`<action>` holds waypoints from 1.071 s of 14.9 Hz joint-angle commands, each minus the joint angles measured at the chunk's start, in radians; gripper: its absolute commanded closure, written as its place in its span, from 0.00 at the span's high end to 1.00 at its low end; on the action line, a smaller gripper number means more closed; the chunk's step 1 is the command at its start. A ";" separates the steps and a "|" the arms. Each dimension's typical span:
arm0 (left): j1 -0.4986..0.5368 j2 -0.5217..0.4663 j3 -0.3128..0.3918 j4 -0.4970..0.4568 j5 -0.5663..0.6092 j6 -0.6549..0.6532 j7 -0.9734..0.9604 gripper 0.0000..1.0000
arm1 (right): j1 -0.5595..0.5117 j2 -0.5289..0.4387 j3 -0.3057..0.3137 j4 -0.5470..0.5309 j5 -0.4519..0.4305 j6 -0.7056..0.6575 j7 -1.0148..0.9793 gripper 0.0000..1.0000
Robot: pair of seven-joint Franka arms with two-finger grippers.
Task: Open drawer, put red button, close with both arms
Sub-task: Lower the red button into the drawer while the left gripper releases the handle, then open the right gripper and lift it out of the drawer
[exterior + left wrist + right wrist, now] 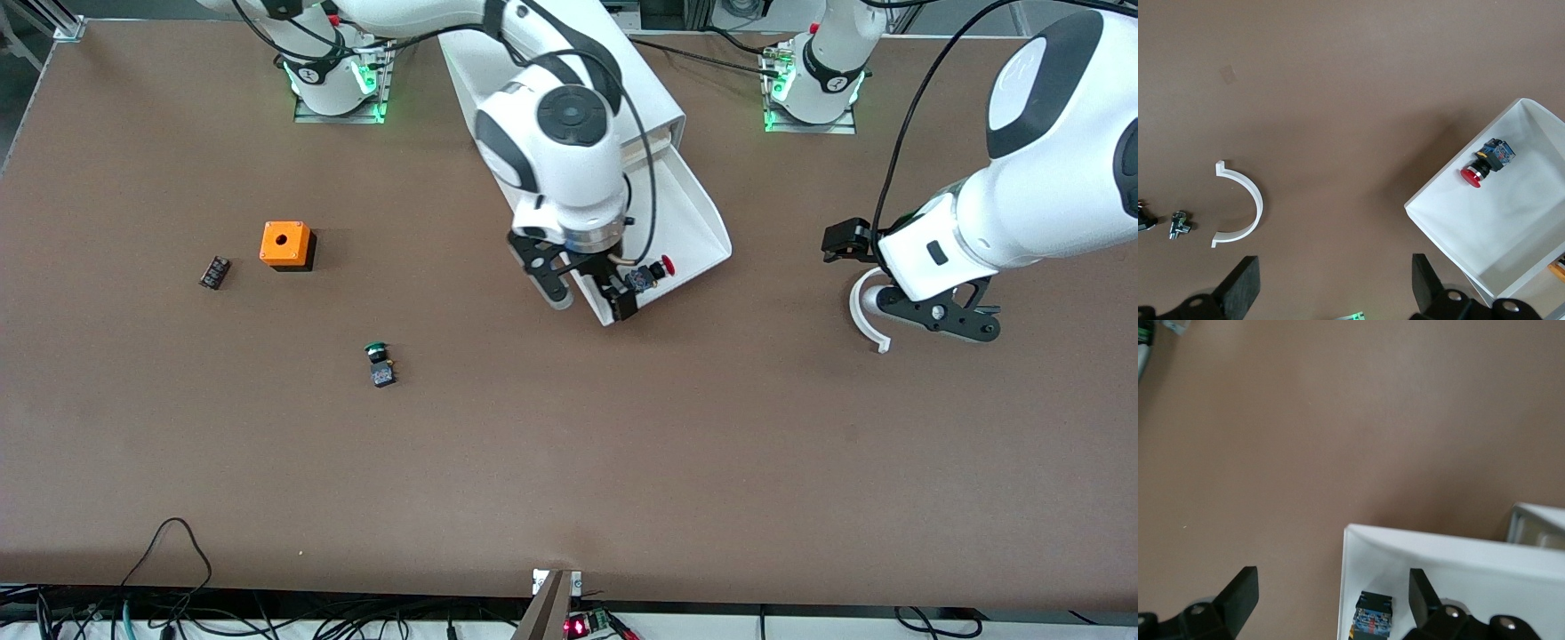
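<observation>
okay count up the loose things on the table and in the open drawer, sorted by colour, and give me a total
Red: 1, the red button lying in the drawer
Green: 1, the green button
Orange: 2, the orange box and the orange-ended switch at the back of the drawer
White: 1, the curved white piece
Black: 2, the small black parts
Silver: 1, the small metal fitting
Total: 8

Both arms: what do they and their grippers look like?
Both arms are glossy white with black joint bands and loose black cables. The right gripper and left gripper are black, two-fingered, with bolted finger mounts. Green lights glow at both bases.
</observation>
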 commanded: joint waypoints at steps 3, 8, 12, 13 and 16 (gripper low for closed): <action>-0.011 0.042 0.001 0.045 0.025 0.039 -0.006 1.00 | -0.127 -0.086 0.007 -0.004 0.045 -0.164 -0.409 1.00; -0.054 0.091 -0.002 0.015 0.045 0.177 -0.064 1.00 | -0.292 -0.161 0.004 -0.143 0.123 -0.213 -0.736 1.00; -0.120 0.120 -0.004 -0.059 0.103 0.369 -0.296 1.00 | -0.368 -0.236 -0.034 -0.370 0.125 -0.171 -1.177 1.00; -0.140 0.143 -0.002 -0.059 0.106 0.382 -0.366 1.00 | -0.376 -0.261 -0.060 -0.435 0.125 -0.134 -1.253 1.00; -0.188 0.206 -0.004 -0.060 0.157 0.437 -0.514 1.00 | -0.379 -0.321 -0.140 -0.588 0.125 -0.034 -1.448 1.00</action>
